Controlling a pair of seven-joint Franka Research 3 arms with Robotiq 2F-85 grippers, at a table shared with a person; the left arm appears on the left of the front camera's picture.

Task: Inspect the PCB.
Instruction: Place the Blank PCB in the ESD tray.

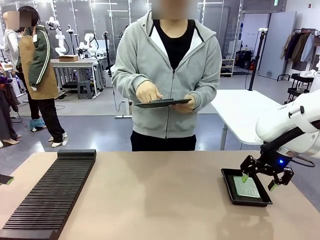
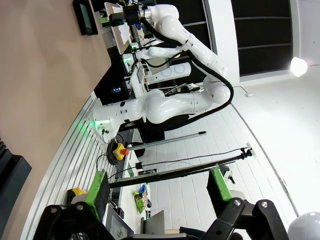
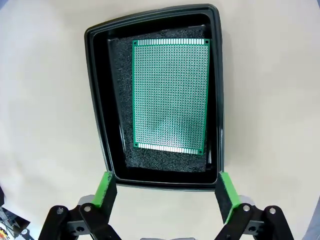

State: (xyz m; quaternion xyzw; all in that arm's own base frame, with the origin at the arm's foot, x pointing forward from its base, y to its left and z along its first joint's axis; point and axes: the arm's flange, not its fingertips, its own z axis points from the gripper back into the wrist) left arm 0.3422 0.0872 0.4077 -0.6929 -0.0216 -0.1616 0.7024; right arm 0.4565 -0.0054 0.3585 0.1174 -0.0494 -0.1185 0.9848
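Observation:
The PCB (image 3: 170, 95) is a green, finely dotted board lying flat on dark foam in a shallow black tray (image 3: 97, 100). In the front view the PCB (image 1: 247, 187) and its tray (image 1: 227, 186) sit on the table at the right. My right gripper (image 1: 258, 182) hovers just above the tray's right part. It is open, and in the right wrist view the right gripper (image 3: 166, 189) has its green pads apart at the tray's near rim, with nothing between them. My left gripper (image 2: 157, 187) is open and empty, looking sideways across the table.
A person stands at the far side holding a dark tablet (image 1: 162, 103) in one hand. A long black ribbed rack (image 1: 52, 197) lies on the table's left. The left wrist view shows my right arm (image 2: 165, 105) and the tray (image 2: 86, 17) far off.

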